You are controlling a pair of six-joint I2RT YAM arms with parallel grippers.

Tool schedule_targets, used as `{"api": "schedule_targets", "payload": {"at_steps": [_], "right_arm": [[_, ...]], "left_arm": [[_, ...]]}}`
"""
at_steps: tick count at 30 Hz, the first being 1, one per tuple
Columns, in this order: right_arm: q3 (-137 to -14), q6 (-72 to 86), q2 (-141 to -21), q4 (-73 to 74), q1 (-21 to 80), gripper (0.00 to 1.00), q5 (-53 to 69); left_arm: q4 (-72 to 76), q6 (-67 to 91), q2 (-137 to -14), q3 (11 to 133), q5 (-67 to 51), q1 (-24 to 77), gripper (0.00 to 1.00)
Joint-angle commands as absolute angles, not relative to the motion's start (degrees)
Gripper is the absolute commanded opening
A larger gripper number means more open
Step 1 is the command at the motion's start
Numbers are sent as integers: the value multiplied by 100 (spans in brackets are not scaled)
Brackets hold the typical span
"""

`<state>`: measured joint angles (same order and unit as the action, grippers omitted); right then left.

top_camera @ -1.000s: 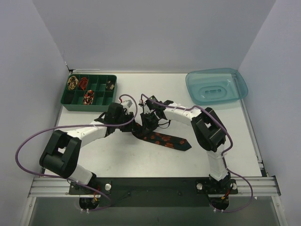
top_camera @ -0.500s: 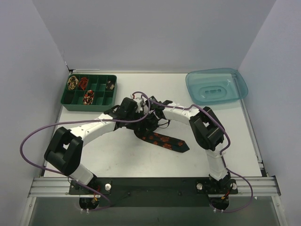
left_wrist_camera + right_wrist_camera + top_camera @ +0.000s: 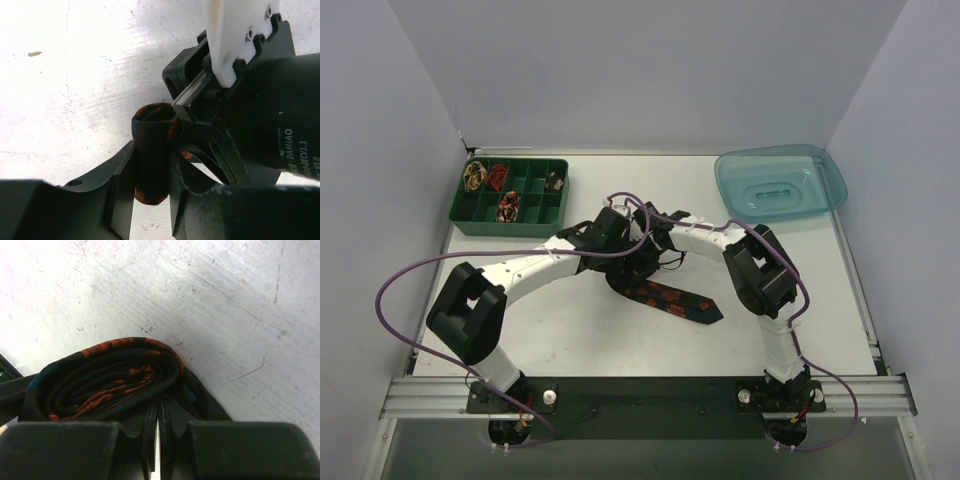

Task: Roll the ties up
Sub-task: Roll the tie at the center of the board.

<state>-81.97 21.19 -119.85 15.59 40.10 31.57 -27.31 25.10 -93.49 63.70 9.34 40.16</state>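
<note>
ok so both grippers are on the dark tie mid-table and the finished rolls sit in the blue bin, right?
No: the finished rolls sit in the green tray, not the blue bin, per the top external view. The left gripper and right gripper are on the dark tie mid-table.

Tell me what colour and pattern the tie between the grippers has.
Dark navy-black with red-orange floral blotches; the tie shows best in the right wrist view.

Dark floral tie (image 3: 670,298) partly rolled; pointed end flat

I count: 1 dark navy floral necktie (image 3: 665,297) | 4 small rolled ties (image 3: 475,177) (image 3: 497,178) (image 3: 508,207) (image 3: 555,180) | 1 green compartment tray (image 3: 510,230) | 1 teal plastic tub (image 3: 732,195)
</note>
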Motion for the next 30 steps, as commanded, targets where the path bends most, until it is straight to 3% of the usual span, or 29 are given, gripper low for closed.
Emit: {"api": "schedule_targets", "payload": {"at_steps": [1, 16, 30], "right_arm": [[-8183, 1986, -11980, 1591, 4114, 3, 2786], [-7506, 1881, -11039, 1538, 3349, 3, 2575], [-7453, 1890, -11030, 1635, 3226, 4, 2364]], "left_arm": [[-2892, 2092, -9369, 6487, 949, 4272, 20], [-3664, 1890, -8930, 6319, 2091, 3850, 20], [-4368, 2197, -9377, 6574, 2979, 4438, 20]]}}
